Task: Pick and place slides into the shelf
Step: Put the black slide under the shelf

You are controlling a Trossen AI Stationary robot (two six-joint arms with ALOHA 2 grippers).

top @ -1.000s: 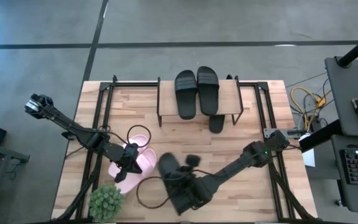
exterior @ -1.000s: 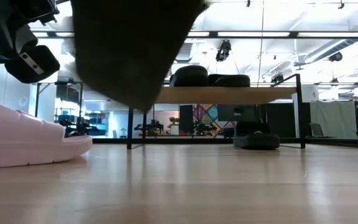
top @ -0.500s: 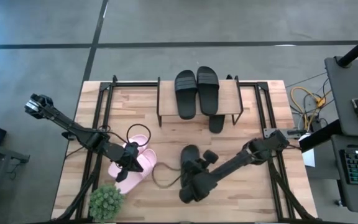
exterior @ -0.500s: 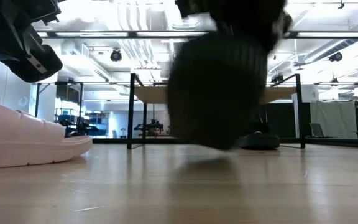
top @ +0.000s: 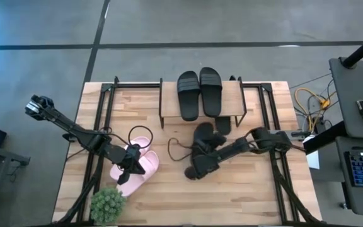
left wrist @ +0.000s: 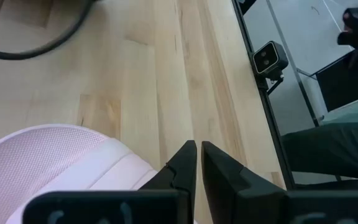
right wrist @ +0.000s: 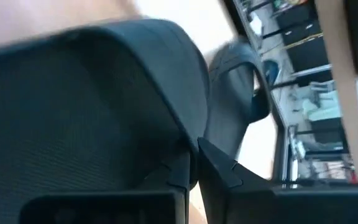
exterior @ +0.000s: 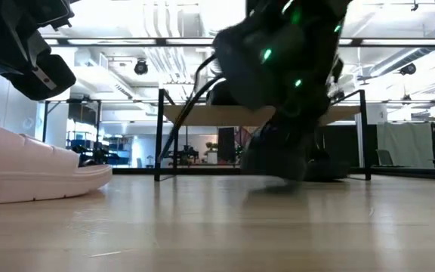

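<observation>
My right gripper (top: 205, 144) is shut on a black slide (top: 201, 133) just in front of the shelf (top: 235, 98), a low wooden rack on black legs. Two black slides (top: 198, 93) lie side by side on the shelf's top board. Another black slide (top: 222, 124) rests on the table under it. My left gripper (top: 133, 165) is shut and hangs above two pale pink slides (top: 137, 171) that lie sole down at the near left. In the low view it stays clear of the pink slide (exterior: 36, 175). My right gripper pinches the black slide between its two fingers at a dark edge (right wrist: 182, 140); which part of the slide this is cannot be told. The fingers slant down toward the far edge. In the low view the slide's lower end (exterior: 278, 168) is at the tabletop, touching or just above it.
A small green plant (top: 108, 205) stands at the near left corner. A dark cable loop (top: 178, 150) trails beside the right gripper. Black frame rails (top: 106, 120) run along both sides of the table. Bare wood lies at the near middle.
My right gripper has carried the black slide from near the table's front edge toward the far edge and down, up to the shelf's front, tipping and turning on the way. The slide has come down from high above the table to tabletop height.
</observation>
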